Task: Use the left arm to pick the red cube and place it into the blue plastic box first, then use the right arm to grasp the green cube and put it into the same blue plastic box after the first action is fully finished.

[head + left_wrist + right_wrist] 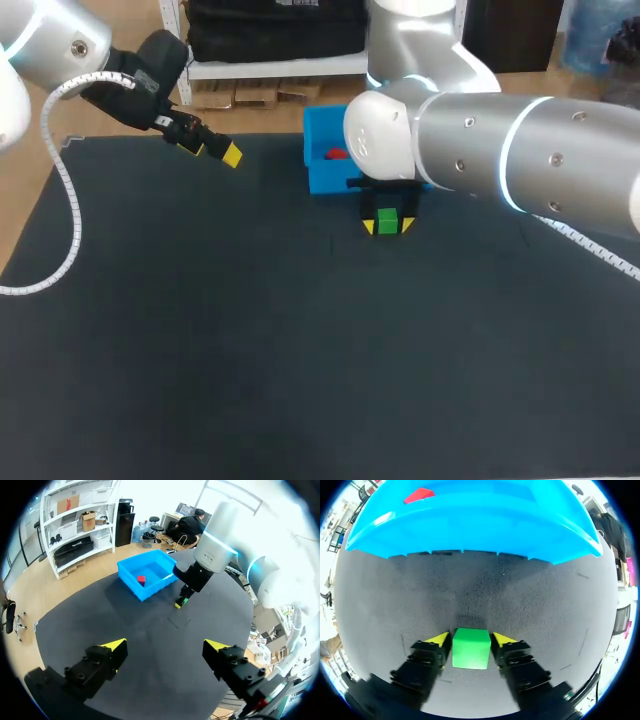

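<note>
Right gripper point(471, 639) closing on the green cube point(471, 649) between its yellow tips, blue plastic box point(470, 530) just ahead holding the red cube point(418, 495), left gripper point(165, 647) spread wide, empty, well back from it

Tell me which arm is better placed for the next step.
Right. The right tool is closing on the green cube on the table, just short of the blue box; the red cube already lies inside. The left tool hangs open and empty, farther from the box.

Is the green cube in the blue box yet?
No, the green cube is outside the blue box, short of its near wall, between the fingers of the right end effector.
</note>
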`<state>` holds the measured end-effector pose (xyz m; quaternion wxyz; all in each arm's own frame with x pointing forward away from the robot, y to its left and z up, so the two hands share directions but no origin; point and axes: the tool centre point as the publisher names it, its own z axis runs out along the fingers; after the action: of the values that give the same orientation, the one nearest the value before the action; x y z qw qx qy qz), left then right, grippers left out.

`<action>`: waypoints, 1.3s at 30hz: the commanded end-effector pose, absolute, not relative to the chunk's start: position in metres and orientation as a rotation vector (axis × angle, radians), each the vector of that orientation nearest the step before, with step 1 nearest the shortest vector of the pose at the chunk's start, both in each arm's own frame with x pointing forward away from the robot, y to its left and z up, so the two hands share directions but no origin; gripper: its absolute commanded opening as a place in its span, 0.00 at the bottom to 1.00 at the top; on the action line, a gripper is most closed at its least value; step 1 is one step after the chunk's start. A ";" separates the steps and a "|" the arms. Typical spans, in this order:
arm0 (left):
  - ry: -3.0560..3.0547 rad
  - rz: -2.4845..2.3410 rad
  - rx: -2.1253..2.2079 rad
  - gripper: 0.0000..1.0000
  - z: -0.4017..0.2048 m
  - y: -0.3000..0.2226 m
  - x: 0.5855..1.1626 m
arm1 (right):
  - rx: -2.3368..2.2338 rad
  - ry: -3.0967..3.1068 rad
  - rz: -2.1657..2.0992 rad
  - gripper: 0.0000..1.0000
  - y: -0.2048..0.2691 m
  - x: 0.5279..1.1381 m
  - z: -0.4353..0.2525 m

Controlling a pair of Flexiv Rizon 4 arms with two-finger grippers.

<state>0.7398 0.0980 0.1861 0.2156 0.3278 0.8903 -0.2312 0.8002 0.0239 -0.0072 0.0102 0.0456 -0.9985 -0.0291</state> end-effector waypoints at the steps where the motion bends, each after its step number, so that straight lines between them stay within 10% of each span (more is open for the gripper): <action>1: 2.461 -0.645 0.911 1.00 0.185 0.099 0.739 | 0.138 -3.115 -0.088 0.00 0.026 0.801 -0.010; 39: 2.461 -0.645 0.911 1.00 0.185 0.099 0.739 | 0.141 -3.156 -0.089 0.00 0.010 0.793 0.050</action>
<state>0.7398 0.0980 0.1861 0.2156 0.3278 0.8903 -0.2312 0.8047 0.0136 0.0437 0.0013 0.0450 -0.9987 -0.0254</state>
